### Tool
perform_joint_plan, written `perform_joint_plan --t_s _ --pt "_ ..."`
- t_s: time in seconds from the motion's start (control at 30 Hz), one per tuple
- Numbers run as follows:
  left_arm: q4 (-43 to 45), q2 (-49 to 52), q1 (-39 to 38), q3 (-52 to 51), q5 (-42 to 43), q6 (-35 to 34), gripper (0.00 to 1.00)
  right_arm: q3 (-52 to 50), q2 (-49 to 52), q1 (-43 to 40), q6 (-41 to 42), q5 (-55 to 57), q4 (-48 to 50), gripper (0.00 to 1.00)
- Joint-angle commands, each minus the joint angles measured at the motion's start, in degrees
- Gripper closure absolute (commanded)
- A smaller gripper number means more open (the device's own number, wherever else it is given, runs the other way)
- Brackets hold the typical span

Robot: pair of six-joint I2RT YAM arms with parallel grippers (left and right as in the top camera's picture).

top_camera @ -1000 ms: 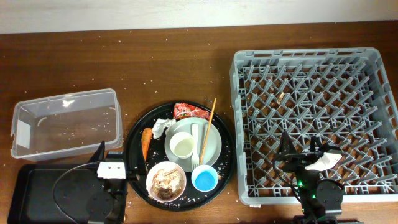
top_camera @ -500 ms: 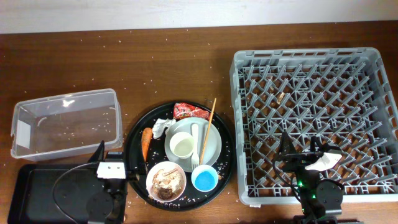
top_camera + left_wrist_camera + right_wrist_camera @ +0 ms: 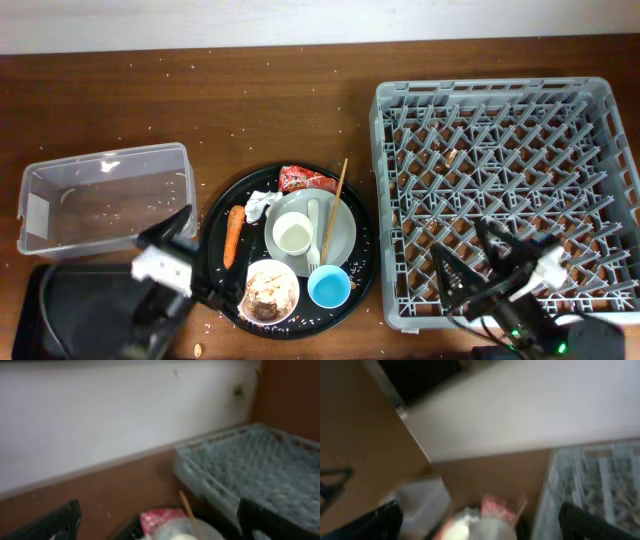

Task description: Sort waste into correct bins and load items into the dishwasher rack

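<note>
Grey dishwasher rack (image 3: pixel 385 200) holds no dishes yet: plate (image 3: pixel 345 238), bowl (image 3: pixel 268 290), carrot (image 3: pixel 232 237) and wrapper (image 3: pixel 305 178) all lie on the round black tray (image 3: pixel 214 225), while left gripper (image 3: pixel 160 519) and right gripper (image 3: pixel 480 520) gape open, empty.

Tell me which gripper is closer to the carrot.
Left. The left gripper hovers beside the carrot at the round tray's edge; the right gripper is over the dishwasher rack's front, well beyond the tray.
</note>
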Motion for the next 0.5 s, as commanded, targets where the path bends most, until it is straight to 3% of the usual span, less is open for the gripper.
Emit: perform_joint_plan --t_s 0.0,0.03,0.1,0.23,0.37,0.47 --pt "-11.4 14.7 0.0 16.6 10.3 -0.2 0.01 15.6 11.8 -0.3 -2.7 3.4 -15.8 0.01" --pt "-18.3 19.9 0.0 22.2 10.4 -0.2 0.01 22.2 16.7 -0.3 -4.6 7.2 -23.8 0.01" --pt "-28.0 28.5 0.0 30.1 11.3 -0.2 0.01 30.6 23.6 -0.3 -9.7 8.3 -30.6 0.01" --pt "-32.6 35.8 0.0 31.7 13.5 -1.9 0.01 32.4 29.6 -0.3 -9.6 8.0 -36.8 0.01" --pt "-41.4 44.6 -3.6 31.7 1.2 -2.0 0.01 32.4 32.0 -0.3 -9.5 8.3 -39.3 0.01" --pt "-41.4 55.1 -9.0 31.7 -7.4 -8.9 0.01 32.4 34.3 -0.3 -9.4 7.6 -40.0 0.01"
